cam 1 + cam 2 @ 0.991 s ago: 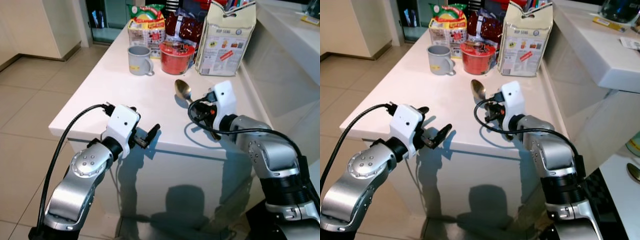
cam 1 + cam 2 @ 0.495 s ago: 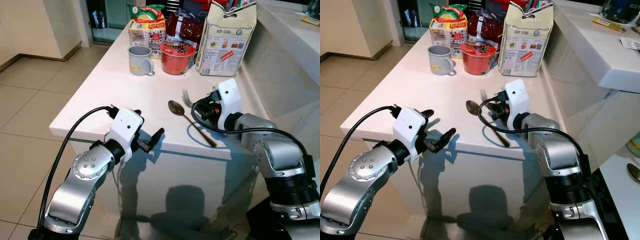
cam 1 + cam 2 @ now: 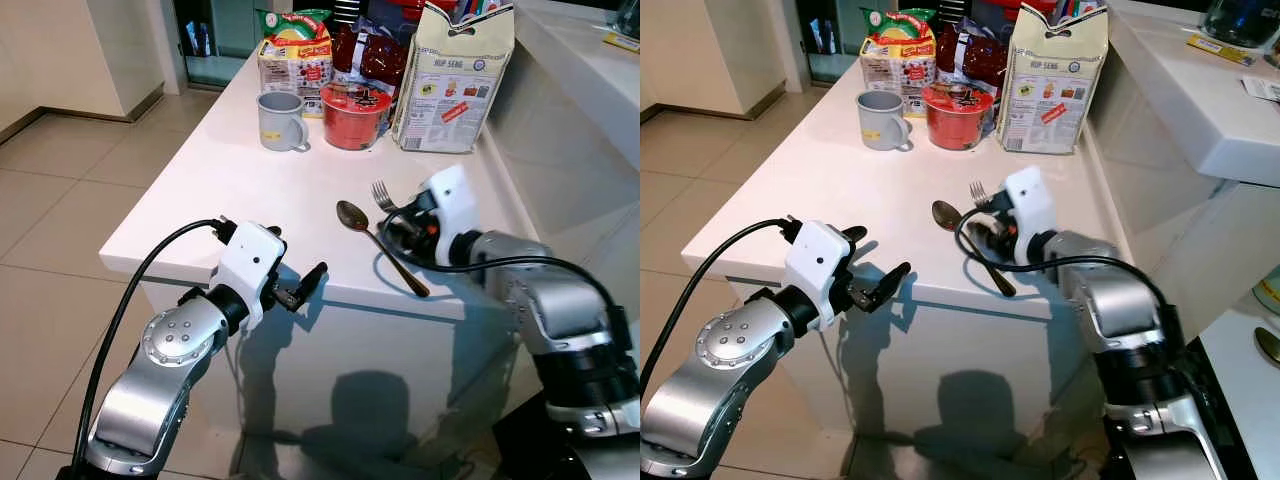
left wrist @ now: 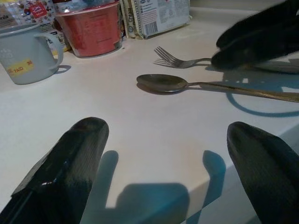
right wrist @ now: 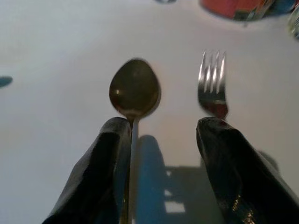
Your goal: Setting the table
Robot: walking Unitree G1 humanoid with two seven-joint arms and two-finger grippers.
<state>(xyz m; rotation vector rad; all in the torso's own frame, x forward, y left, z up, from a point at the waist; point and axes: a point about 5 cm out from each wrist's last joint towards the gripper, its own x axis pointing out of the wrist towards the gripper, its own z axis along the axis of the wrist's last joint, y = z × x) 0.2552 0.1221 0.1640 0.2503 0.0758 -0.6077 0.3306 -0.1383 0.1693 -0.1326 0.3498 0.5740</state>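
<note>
1. The left gripper [image 3: 300,287] hovers at the near edge of the white table [image 3: 220,190], its two black fingers spread wide with nothing between them.
2. The right gripper [image 5: 161,158] sits low over the table's near right part, fingers parted and holding nothing.
3. A spoon [image 3: 375,243] lies flat on the table, bowl pointing away from the robot; its handle runs beside one of the gripper's fingers.
4. A fork [image 3: 386,198] lies just beside the spoon, tines away, its handle hidden under the other finger.
5. Farther back stand a grey mug [image 3: 279,121] and a red cup [image 3: 353,114].
6. Behind them stand a paper bag [image 3: 450,72] and food packets [image 3: 293,52].
</note>
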